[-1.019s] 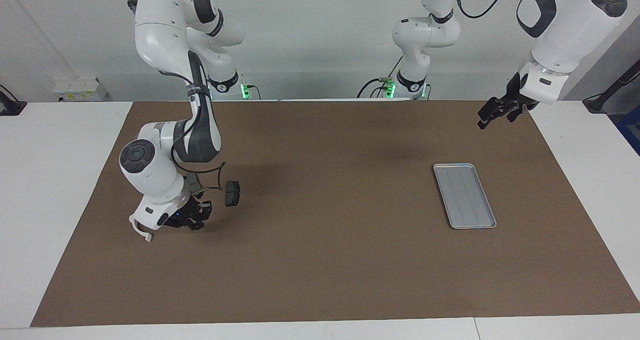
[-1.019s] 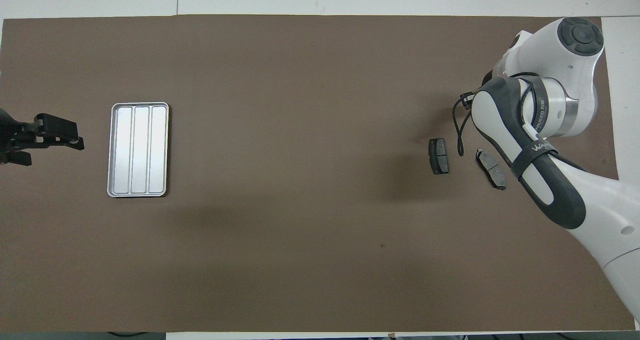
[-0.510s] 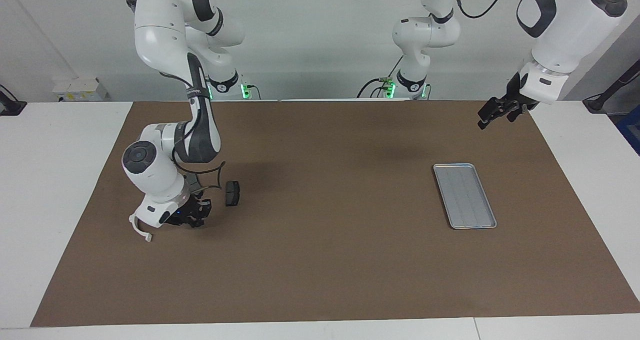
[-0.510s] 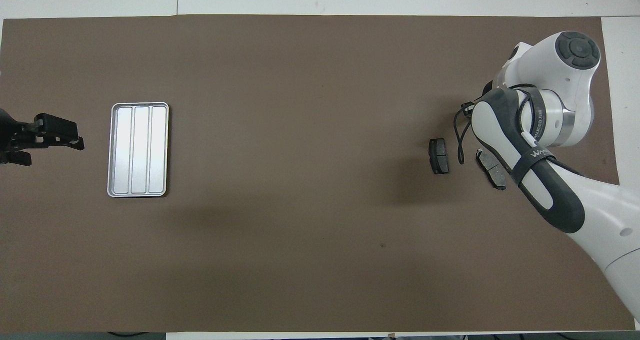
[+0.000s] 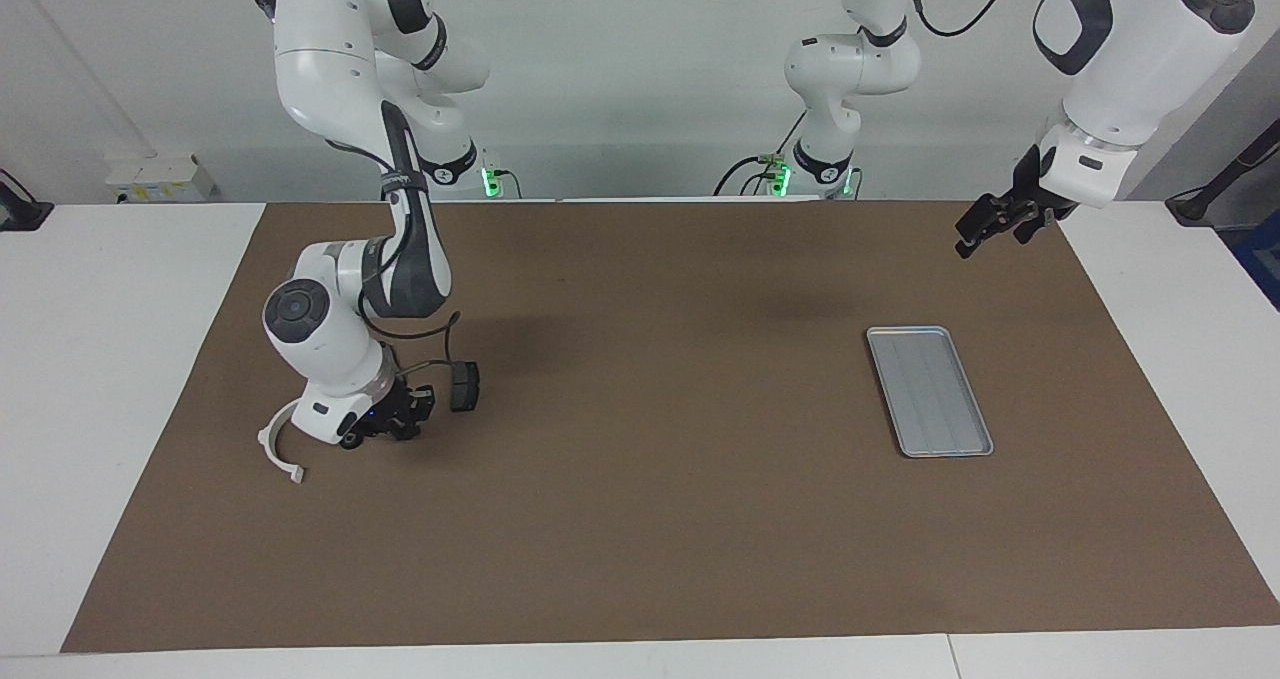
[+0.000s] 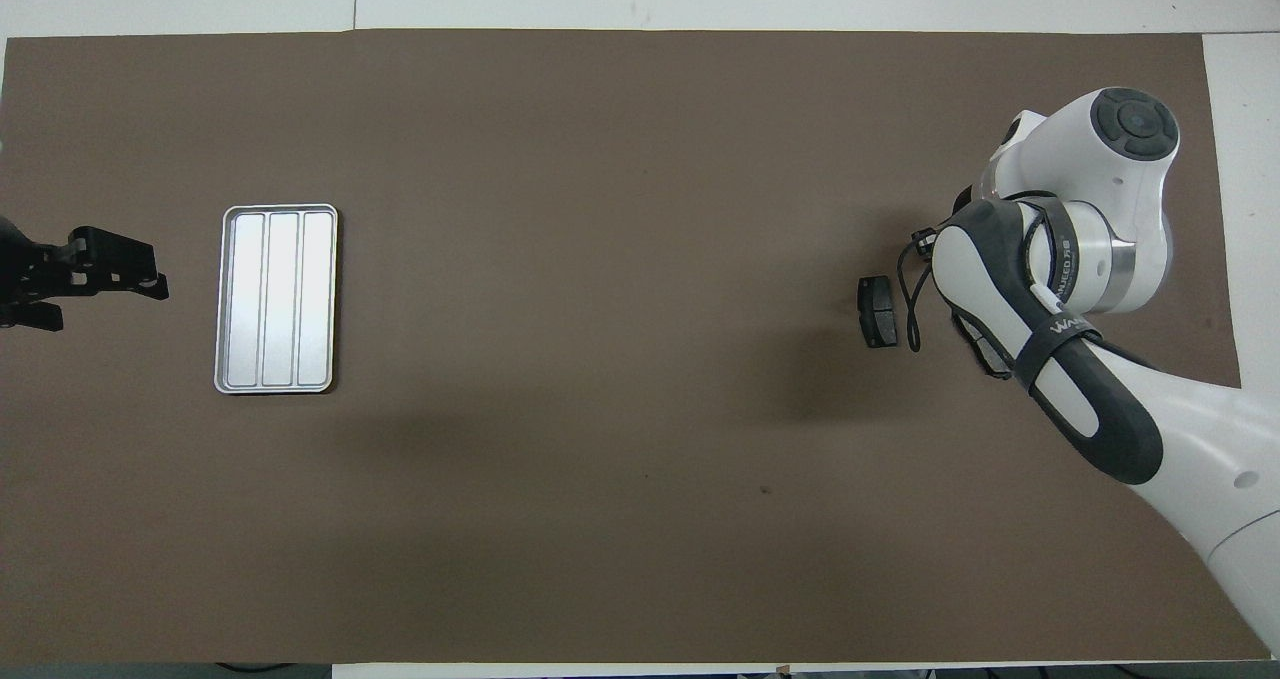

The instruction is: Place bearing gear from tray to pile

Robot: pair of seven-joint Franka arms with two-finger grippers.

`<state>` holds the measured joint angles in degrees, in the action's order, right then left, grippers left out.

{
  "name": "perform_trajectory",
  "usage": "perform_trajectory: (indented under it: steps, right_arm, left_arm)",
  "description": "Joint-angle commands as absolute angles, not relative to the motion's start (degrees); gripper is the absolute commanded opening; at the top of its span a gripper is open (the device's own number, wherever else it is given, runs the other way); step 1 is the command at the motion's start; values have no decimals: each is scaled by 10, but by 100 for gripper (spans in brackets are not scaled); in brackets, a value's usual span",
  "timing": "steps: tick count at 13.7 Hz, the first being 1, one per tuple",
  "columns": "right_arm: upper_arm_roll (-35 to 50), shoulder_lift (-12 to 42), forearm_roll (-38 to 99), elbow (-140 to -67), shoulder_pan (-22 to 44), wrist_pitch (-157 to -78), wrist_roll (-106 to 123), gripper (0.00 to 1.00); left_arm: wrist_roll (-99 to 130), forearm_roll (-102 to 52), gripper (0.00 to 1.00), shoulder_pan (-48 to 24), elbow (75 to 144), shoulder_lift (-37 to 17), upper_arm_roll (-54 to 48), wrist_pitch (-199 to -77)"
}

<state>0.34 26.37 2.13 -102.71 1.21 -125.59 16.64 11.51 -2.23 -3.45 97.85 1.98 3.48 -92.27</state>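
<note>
The silvery tray lies bare toward the left arm's end of the table; no bearing gear shows in either view. The pile lies toward the right arm's end: a white semicircular bracket, one dark pad, and a second pad mostly covered by the right arm. My right gripper hangs low over the mat between the bracket and the first pad, partly closed, most likely on something I can't make out. My left gripper waits open in the air beside the tray.
A brown mat covers the table, with white table surface showing at both ends. The right arm's elbow and forearm hang over the pile and hide the bracket from above.
The right arm's hand has drawn back from the white bracket toward the first pad, uncovering more of the bracket in the facing view. The left arm has not moved.
</note>
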Motion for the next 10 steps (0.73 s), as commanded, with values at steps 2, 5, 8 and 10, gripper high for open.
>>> perform_trajectory:
  steps: [2,5,8,10]
  right_arm:
    - [7,239,23,-1065,9,-1267,174,21]
    - [7,241,23,-1060,9,-1271,174,83]
    - [7,233,21,-1043,10,-1265,155,97]
    - [4,224,14,-1002,10,-1233,154,100]
  left_arm:
    - [112,-16,100,-35,991,33,33,-919]
    - [112,-16,100,-35,990,33,33,-918]
    - [112,-16,100,-35,991,33,34,-919]
    - [112,-16,100,-35,991,33,33,-919]
